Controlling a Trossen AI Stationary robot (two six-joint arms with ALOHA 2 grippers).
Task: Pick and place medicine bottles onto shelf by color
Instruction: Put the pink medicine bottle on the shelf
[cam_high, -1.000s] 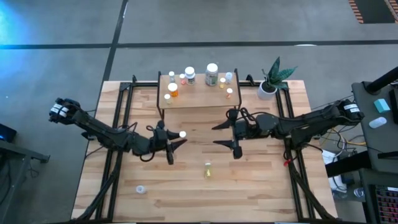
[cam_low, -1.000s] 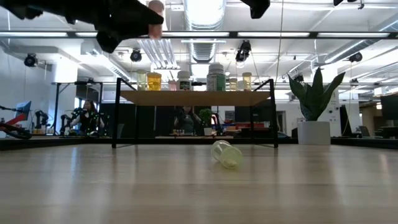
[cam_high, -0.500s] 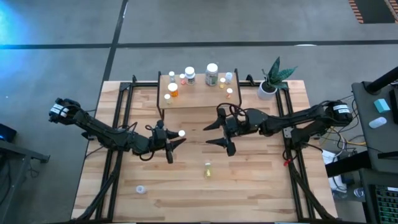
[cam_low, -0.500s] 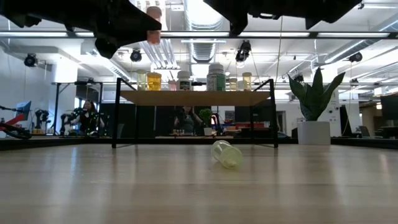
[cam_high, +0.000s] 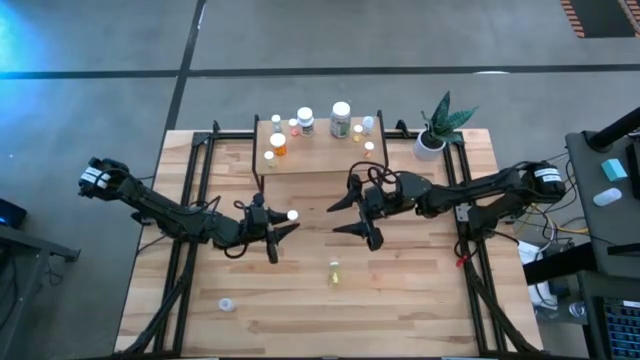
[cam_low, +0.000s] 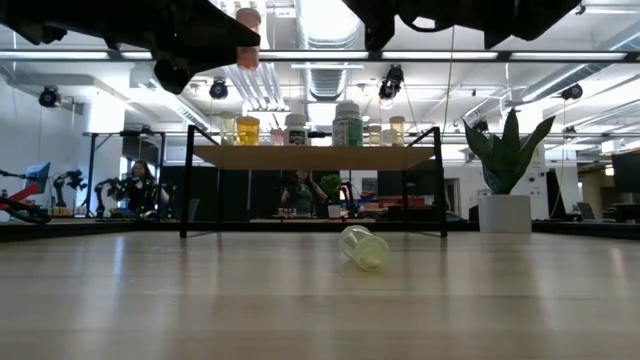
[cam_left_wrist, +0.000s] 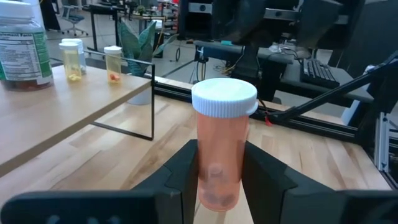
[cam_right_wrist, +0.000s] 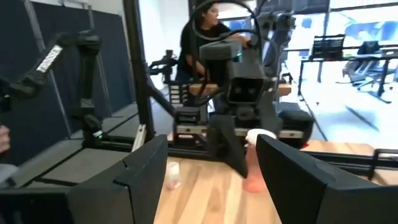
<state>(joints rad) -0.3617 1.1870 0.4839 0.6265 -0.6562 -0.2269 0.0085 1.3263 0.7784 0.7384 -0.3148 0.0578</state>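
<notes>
Shelf (cam_high: 315, 158) bottles (cam_high: 341, 119) stand beyond left gripper's (cam_high: 283, 222) clamped pink bottle (cam_left_wrist: 222, 149).

High view hangs overhead, straight down, far enough to take in the whole bench (cam_high: 400, 300) and floor around it. Low view sits at bench-top level, looks across the planks into the room, shelf (cam_low: 315, 156) mid-distance. Left wrist view looks close past its own fingers (cam_left_wrist: 264, 180) toward the shelf edge and right side rail. Right wrist view faces back at the left arm. High, low and left wrist views share the shelf.
</notes>
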